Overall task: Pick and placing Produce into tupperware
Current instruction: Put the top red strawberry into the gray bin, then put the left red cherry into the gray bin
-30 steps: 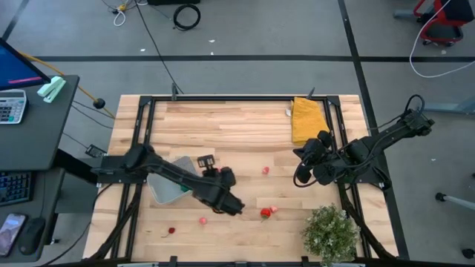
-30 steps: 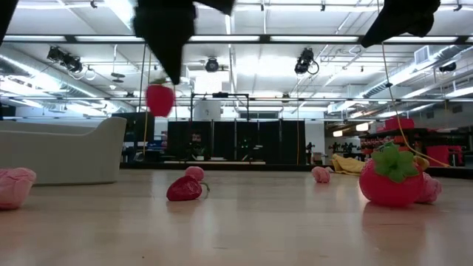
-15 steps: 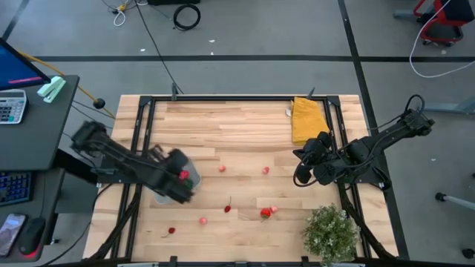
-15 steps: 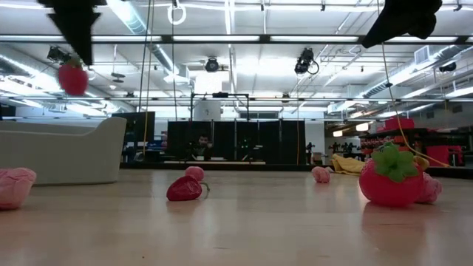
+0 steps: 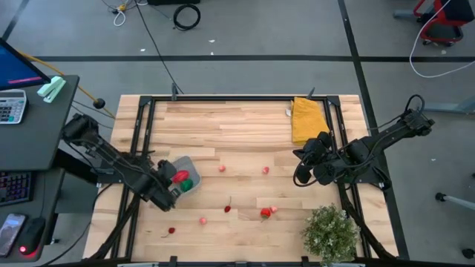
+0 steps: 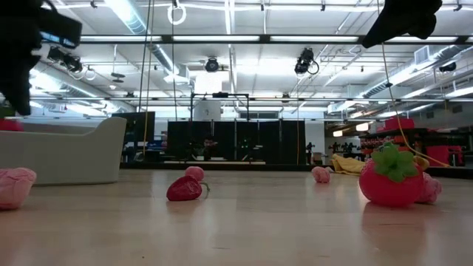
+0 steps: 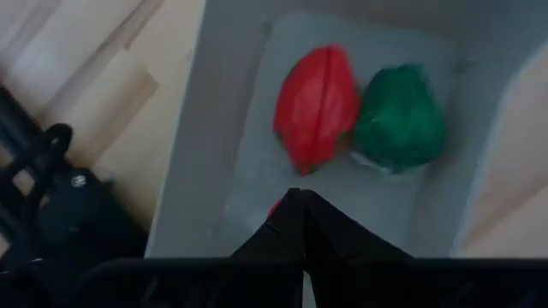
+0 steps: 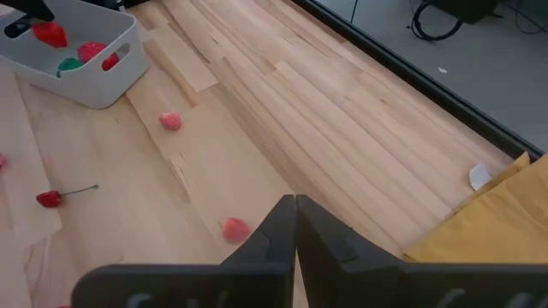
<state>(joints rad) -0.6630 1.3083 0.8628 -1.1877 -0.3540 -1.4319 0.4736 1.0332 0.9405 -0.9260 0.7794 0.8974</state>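
The tupperware (image 5: 180,169), pale grey with rounded corners, stands at the table's left and holds a red piece (image 7: 315,104) and a green piece (image 7: 400,115). My left gripper (image 5: 171,187) hangs over it, shut on another small red produce piece (image 8: 50,34). Loose produce lies on the wood: pink pieces (image 5: 222,168) (image 5: 265,170), a red strawberry (image 5: 265,213) and small red ones (image 5: 228,209) (image 5: 171,231). My right gripper (image 5: 300,178) waits shut above the table's right side. My left gripper pinches the small red piece between its two fingers; only a red sliver (image 7: 274,208) shows beside them in the left wrist view. The fingers (image 8: 26,21) point steeply down from above. The piece hangs below them, about level with the tupperware's rim (image 6: 9,124).
A folded yellow cloth (image 5: 306,119) lies at the far right and a bushy green plant (image 5: 330,231) stands at the near right corner. Black frame rails (image 5: 141,133) run along the table's left and right sides. Bare wood lies across the far middle.
My left gripper has carried the red piece from the table's near middle toward the left edge, to over the tupperware. It has rolled on the way and sunk, so the piece now hangs lower. It has stayed shut on the piece.
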